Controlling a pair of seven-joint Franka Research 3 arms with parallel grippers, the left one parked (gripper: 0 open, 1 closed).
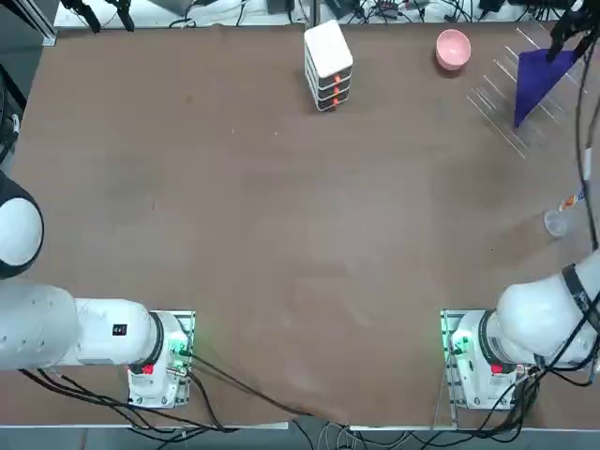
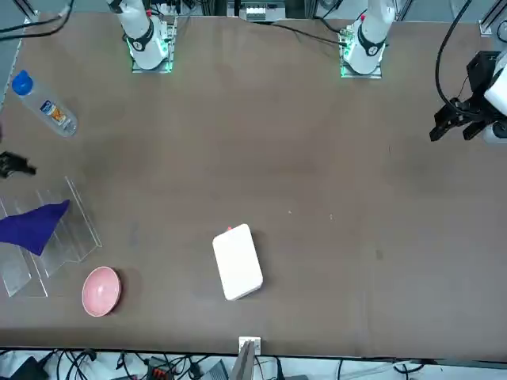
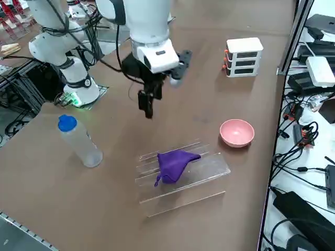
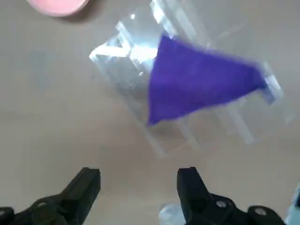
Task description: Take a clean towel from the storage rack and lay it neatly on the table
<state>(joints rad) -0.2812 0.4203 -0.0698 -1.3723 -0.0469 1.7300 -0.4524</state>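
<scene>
**Approach to the rack, towel not yet touched**

Here the right gripper [image 3: 148, 106] hangs in the air above the table [image 1: 281, 234], short of the storage rack [image 3: 209, 170] and well apart from it. Its 2 fingers [image 4: 86, 183] stand wide apart with nothing between them. The towel [image 3: 175, 163] is draped in a bunched, pointed heap over the clear panels of the storage rack, which sits near the table's edge on the robot's right, between a pink bowl [image 3: 237, 132] and a plastic bottle [image 3: 81, 141] with a blue cap. In the wrist view the purple cloth lies ahead of the fingertips, slightly off to 1 side.

The step in hand looks like the reach: nothing is held yet. The next move probably calls for bringing the gripper over the cloth's raised fold and lowering until the fingers straddle it, without striking the panels, then pinching only fabric. The rack looks light and may slide or lift if the fingers catch it.
</scene>
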